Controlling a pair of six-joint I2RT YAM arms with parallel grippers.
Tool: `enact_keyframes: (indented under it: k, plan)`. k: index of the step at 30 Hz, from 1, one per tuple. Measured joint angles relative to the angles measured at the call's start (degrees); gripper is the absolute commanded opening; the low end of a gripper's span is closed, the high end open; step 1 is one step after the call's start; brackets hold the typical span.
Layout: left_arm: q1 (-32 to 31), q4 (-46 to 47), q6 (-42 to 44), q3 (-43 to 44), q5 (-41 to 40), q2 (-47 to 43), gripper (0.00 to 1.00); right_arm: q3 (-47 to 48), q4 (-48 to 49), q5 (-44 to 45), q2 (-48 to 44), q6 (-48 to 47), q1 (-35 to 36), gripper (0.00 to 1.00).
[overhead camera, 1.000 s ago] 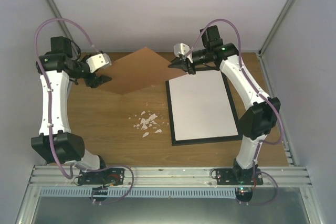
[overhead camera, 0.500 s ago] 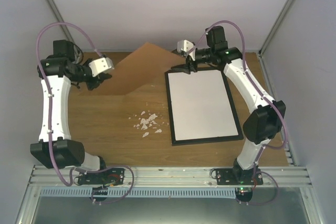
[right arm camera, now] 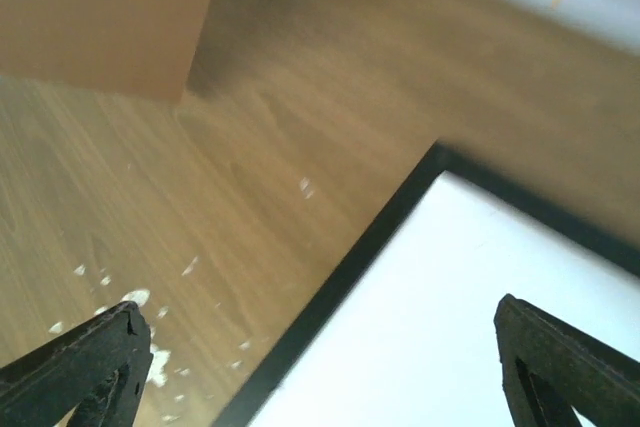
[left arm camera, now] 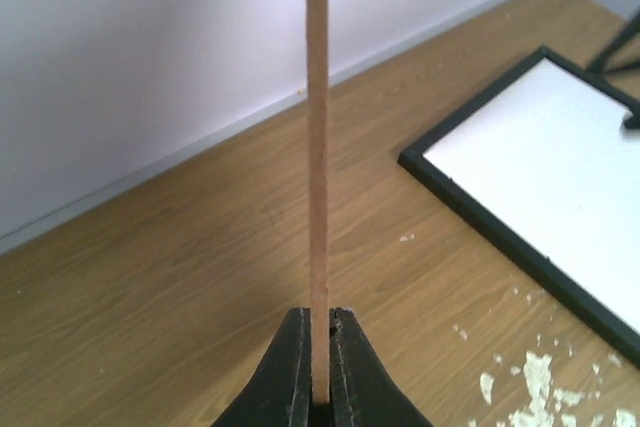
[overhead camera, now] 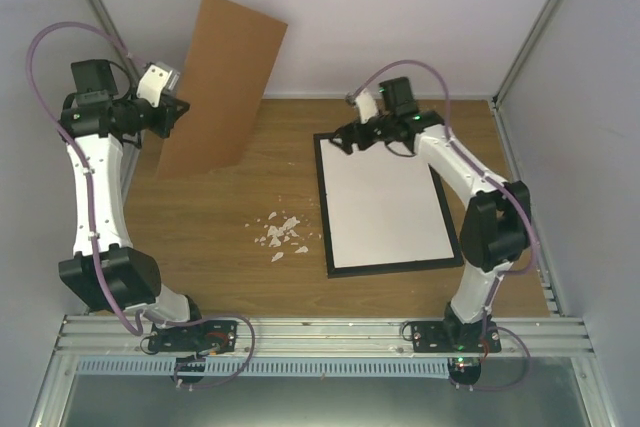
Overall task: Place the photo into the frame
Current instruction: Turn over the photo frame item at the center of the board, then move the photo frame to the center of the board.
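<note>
The black frame (overhead camera: pixel 324 207) lies flat on the right half of the table, filled by a plain white sheet (overhead camera: pixel 385 197). The photo is hidden: no printed picture shows in any view. My left gripper (overhead camera: pixel 172 112) is shut on the left edge of a brown backing board (overhead camera: pixel 222 77) and holds it upright above the table's far left. In the left wrist view the board (left arm camera: pixel 317 147) stands edge-on between the shut jaws (left arm camera: pixel 319 319). My right gripper (overhead camera: pixel 350 139) hovers open over the frame's far left corner (right arm camera: pixel 340 297), with nothing between its fingers (right arm camera: pixel 315 322).
White flecks (overhead camera: pixel 280 232) lie scattered on the wooden table left of the frame. The back wall (overhead camera: pixel 400 17) stands just behind the board and the frame. Metal posts rise at the far corners, and the arm bases sit on a rail at the near edge.
The right gripper has let go of the board's corner, opened wide and dropped toward the frame's far left corner. The left gripper closed on the board and swung it up and left until upright.
</note>
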Motion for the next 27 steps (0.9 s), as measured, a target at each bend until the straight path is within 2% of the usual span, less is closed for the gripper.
enact_keyframes:
  k: [3, 9, 15, 27]
  plan:
    - [0.00, 2.23, -4.22, -0.28, 0.07, 0.07, 0.00, -2.51, -1.40, 5.16, 1.66, 3.56, 5.66, 0.88]
    - [0.00, 6.43, -9.90, -5.03, -0.09, -0.42, 0.00, -5.92, -4.83, 9.68, 6.51, 8.59, 13.25, 0.74]
    - [0.00, 7.89, -11.63, -9.75, -0.48, -2.82, 0.00, -5.33, -8.98, 11.15, 12.50, 12.57, 13.60, 0.71]
    - [0.00, 8.04, -11.41, -11.54, -0.63, -4.68, 0.00, -5.20, -9.73, 11.13, 13.20, 16.96, 15.17, 0.60]
